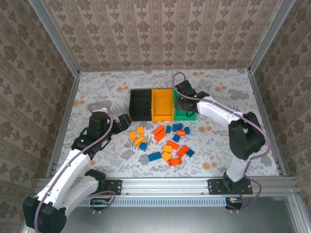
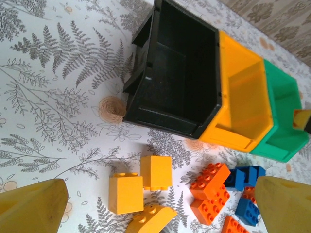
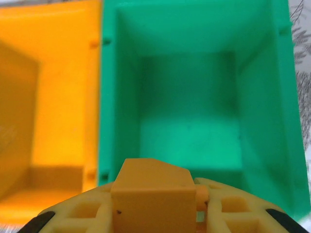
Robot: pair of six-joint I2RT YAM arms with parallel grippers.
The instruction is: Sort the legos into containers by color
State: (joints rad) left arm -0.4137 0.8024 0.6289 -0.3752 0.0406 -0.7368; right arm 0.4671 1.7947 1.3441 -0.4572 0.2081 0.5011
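Red-orange, yellow-orange and blue legos (image 1: 167, 141) lie scattered on the table in front of three bins in a row: black (image 1: 141, 104), yellow-orange (image 1: 163, 103) and green (image 1: 187, 115). My right gripper (image 1: 183, 103) hangs over the green bin (image 3: 189, 97), shut on a yellow-orange brick (image 3: 151, 191). The yellow-orange bin (image 3: 58, 97) is just to its left. My left gripper (image 1: 121, 124) is open at the pile's left end, and its fingertips (image 2: 31, 206) are high above the table, to the left of three yellow-orange bricks (image 2: 126, 194). Red-orange bricks (image 2: 210, 182) and blue ones (image 2: 245, 177) lie to their right.
In the left wrist view the black bin (image 2: 146, 73), yellow-orange bin (image 2: 243, 92) and green bin (image 2: 284, 116) all look empty. Patterned walls and a metal frame enclose the table (image 1: 97, 92). Bare floral tablecloth stretches left of the bins.
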